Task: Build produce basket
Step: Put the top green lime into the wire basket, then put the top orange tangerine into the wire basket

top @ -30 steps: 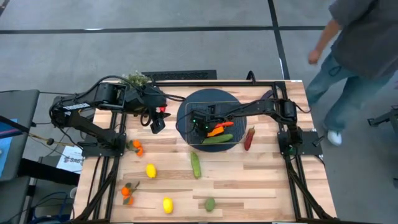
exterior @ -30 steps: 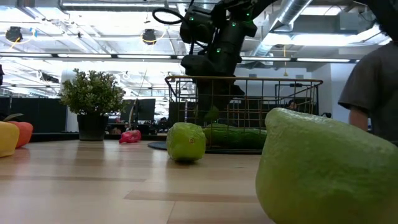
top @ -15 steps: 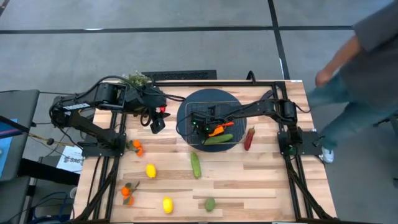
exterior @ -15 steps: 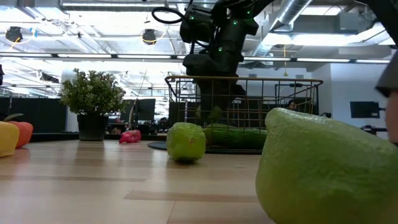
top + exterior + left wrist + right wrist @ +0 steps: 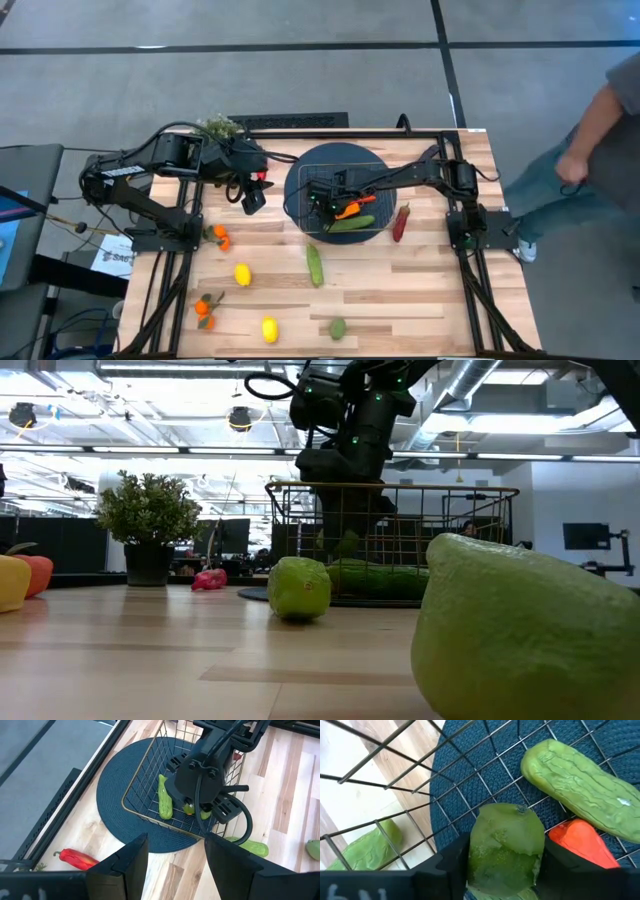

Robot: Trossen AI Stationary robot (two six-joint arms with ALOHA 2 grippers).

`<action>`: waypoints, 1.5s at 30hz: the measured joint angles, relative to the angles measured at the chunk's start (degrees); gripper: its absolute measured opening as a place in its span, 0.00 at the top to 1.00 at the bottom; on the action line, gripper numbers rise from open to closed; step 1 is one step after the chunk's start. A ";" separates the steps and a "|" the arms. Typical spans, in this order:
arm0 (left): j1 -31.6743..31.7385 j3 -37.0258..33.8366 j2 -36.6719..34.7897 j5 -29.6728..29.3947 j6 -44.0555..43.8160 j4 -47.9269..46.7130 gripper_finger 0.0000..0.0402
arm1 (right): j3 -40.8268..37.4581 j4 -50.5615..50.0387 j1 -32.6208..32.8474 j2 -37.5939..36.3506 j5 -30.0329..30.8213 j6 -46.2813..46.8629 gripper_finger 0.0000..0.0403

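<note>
The wooden tabletop [image 5: 400,280] carries a round dark blue mat [image 5: 300,178] with the wire basket [image 5: 318,231] on it. The right gripper [image 5: 504,870] reaches into the basket, its fingers around a green piece of produce, beside a cucumber [image 5: 580,785] and a carrot [image 5: 577,847]. The left gripper [image 5: 172,857] hovers beside the mat, fingers apart, empty.
</note>
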 joint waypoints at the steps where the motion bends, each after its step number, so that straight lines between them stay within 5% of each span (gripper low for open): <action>1: 0.00 0.00 0.00 0.00 0.00 0.00 0.55 | 0.00 0.00 0.00 0.00 0.02 -0.13 0.53; 22: -0.01 0.00 -0.02 -0.37 -0.17 -0.45 0.55 | 0.00 -0.29 0.94 0.00 1.41 -3.06 0.38; 28: -1.43 0.00 -0.02 -4.35 -5.06 -8.38 0.55 | 6.23 -10.07 0.96 0.00 1.14 -6.46 0.38; 38: -12.72 -0.89 -0.32 -11.29 -24.87 -18.35 0.55 | 23.74 -25.47 2.38 -0.02 1.51 -9.04 0.38; 45: -25.07 -10.26 -3.23 -16.09 -42.11 -18.64 0.55 | 30.71 -31.86 5.41 -0.04 1.62 -9.07 0.38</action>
